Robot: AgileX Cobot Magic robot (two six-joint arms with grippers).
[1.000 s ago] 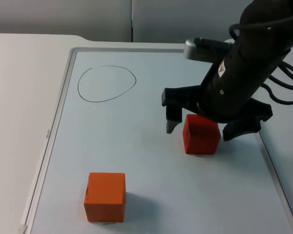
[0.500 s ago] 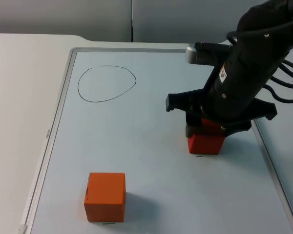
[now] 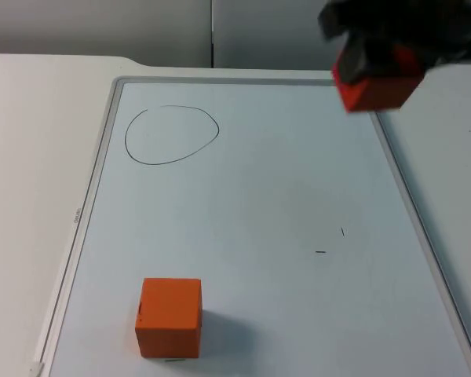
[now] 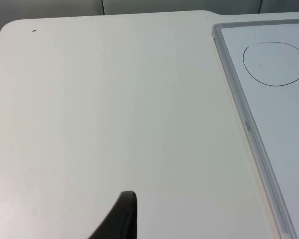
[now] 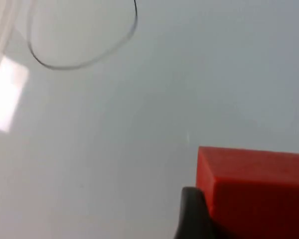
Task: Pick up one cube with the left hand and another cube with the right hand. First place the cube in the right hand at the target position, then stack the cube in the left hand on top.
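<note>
My right gripper (image 3: 374,61) is shut on a red cube (image 3: 377,88) and holds it high above the whiteboard's far right edge. In the right wrist view the red cube (image 5: 259,184) sits against a black fingertip (image 5: 192,215), well above the board. An orange cube (image 3: 169,316) stands on the board at the front left. The target, a hand-drawn black circle (image 3: 172,135), lies at the board's far left and also appears as the circle (image 4: 275,63) and circle (image 5: 79,45). A left fingertip (image 4: 120,219) hovers over the white table, left of the board.
The whiteboard has a raised grey frame (image 3: 94,181), seen too as the frame (image 4: 244,119). Two small pen marks (image 3: 320,252) sit on the board at the middle right. Bare white table (image 3: 31,157) stretches to the board's left.
The right gripper closed on the red cube and lifted it off the board, up and toward the far right. The orange cube has not moved.
</note>
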